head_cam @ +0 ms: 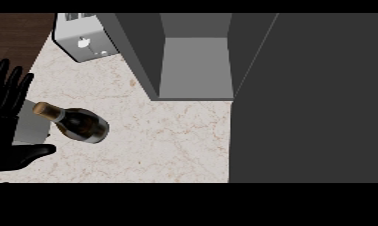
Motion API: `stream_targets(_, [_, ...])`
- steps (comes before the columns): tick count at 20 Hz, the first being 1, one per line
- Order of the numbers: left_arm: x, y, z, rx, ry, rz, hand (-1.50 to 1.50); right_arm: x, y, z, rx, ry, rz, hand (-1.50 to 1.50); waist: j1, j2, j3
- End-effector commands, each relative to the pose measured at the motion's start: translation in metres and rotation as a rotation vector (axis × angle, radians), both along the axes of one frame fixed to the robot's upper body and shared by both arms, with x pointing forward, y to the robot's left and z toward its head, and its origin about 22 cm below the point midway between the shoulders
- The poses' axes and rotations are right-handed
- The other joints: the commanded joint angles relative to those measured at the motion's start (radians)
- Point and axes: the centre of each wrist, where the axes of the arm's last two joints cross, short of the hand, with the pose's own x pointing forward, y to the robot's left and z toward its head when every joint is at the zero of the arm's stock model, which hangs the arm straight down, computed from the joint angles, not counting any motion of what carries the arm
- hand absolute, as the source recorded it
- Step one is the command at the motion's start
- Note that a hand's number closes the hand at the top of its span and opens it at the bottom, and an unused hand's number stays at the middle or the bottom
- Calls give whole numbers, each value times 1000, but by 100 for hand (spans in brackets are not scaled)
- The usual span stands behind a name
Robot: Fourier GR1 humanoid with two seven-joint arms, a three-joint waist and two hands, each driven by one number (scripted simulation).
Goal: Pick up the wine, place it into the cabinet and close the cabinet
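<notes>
- Head view: a wine bottle point(80, 123) stands on the marble counter point(170, 140), seen steeply from above, its cork-coloured top leaning toward the upper left and its dark body with a pale label toward the lower right
- The bottle is at the counter's left side, well apart from the cabinet point(193, 65), and no hand touches it
- The left hand point(13, 120) shows at the view's left edge, fingers straight and spread, pointing up, thumb stretched out to the right below the bottle; it is released and holds nothing
- The bottle sits just beside that hand, between its fingers and its thumb
- The cabinet is open: its grey inner floor and side walls are visible, and its dark door point(306, 100) fills the right of the view
- A silver toaster point(85, 40) stands at the upper left, just beside the cabinet's left wall
- The right hand is out of sight
</notes>
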Motion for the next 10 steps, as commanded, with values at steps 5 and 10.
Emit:
stream_targets(5, [-14, 29, -3, 32, 52, 21, -150, 7, 15, 18, 1, -15, 12, -150, 6, 0, 0])
stream_targets(10, [1, 47, -33, 29, 63, 45, -150, 0, 5, 22, 38, -13, 20, -150, 2, 1, 0])
